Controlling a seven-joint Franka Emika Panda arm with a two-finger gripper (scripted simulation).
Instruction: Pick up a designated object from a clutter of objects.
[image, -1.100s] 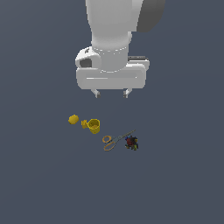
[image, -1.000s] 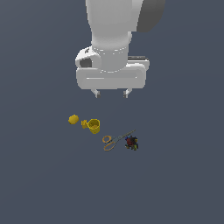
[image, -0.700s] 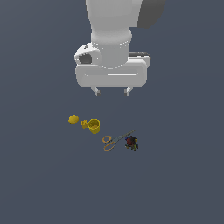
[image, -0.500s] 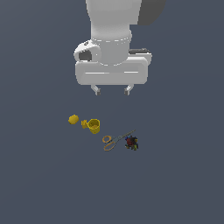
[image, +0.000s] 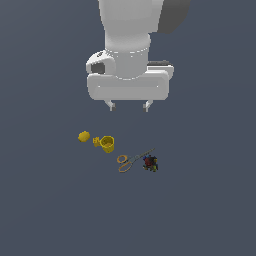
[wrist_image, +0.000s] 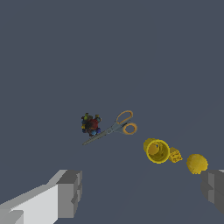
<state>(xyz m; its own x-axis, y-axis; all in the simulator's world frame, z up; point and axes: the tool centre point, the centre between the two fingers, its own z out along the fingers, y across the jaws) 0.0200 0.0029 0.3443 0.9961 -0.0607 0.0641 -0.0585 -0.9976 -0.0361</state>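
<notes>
The scissors (image: 131, 161) lie flat on the grey floor, with two orange-tan loop handles and thin grey blades. In the wrist view the scissors (wrist_image: 114, 128) have their blades running next to the dark multicoloured cube-like thing (wrist_image: 90, 124). My gripper (image: 129, 106) hangs high above the clutter, open and empty, with its fingers (wrist_image: 69, 193) wide apart. The yellow cup (image: 107, 144) stands upright to the exterior view's left of the scissors. A yellow rounded lump (image: 84, 136) lies further left.
The dark cube-like thing (image: 150, 163) sits at the scissors' blade end, touching or nearly touching them. A small yellow knobbly piece (wrist_image: 175, 155) sits against the cup (wrist_image: 157, 151). The lump also shows in the wrist view (wrist_image: 197, 163). All rest on a plain grey floor.
The wrist has turned slightly about its vertical axis and the hand has shifted a little. The objects have not moved. The gripper stays open.
</notes>
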